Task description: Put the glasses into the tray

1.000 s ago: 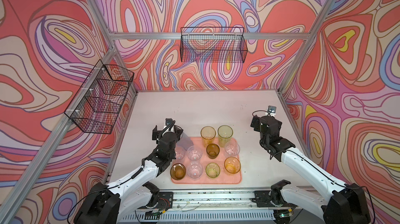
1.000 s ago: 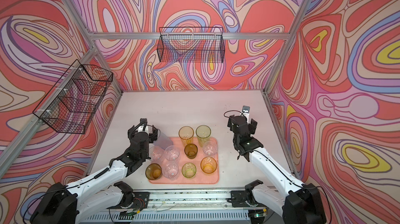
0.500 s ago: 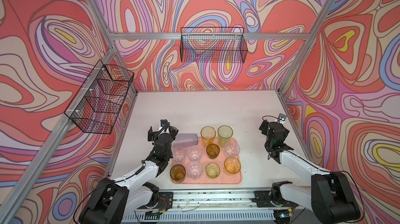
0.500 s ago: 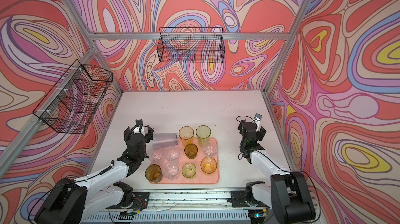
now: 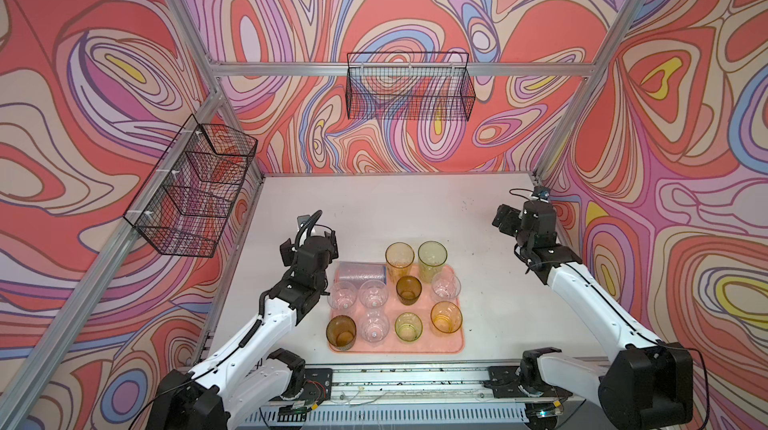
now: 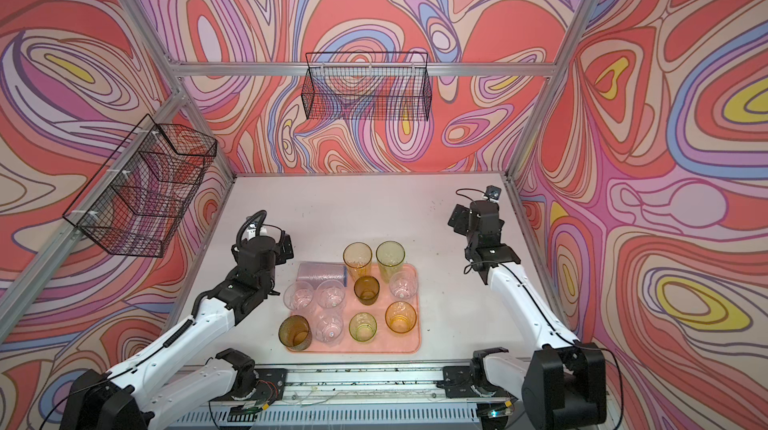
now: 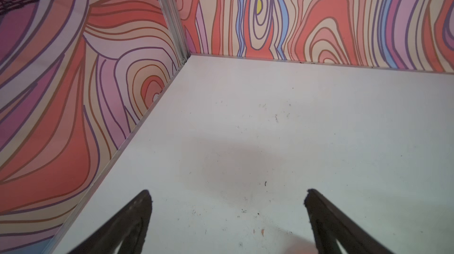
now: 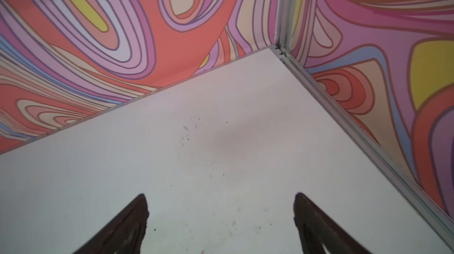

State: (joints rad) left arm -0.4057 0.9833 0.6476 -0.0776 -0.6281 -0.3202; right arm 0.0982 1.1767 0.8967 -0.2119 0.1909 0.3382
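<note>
The low-rimmed, round-cornered salmon tray lies at the six o'clock edge of the scuffed white counter. It carries ten upright, textured translucent glasses, and a tall pale blue tumbler lies on its side at the tray's eleven o'clock corner. The left gripper at the tray's ten o'clock and the right gripper at its two o'clock both stand wide open, holding nothing.

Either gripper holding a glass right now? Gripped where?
Nothing held: left gripper and right gripper are both open, only bare table between the fingers.
</note>
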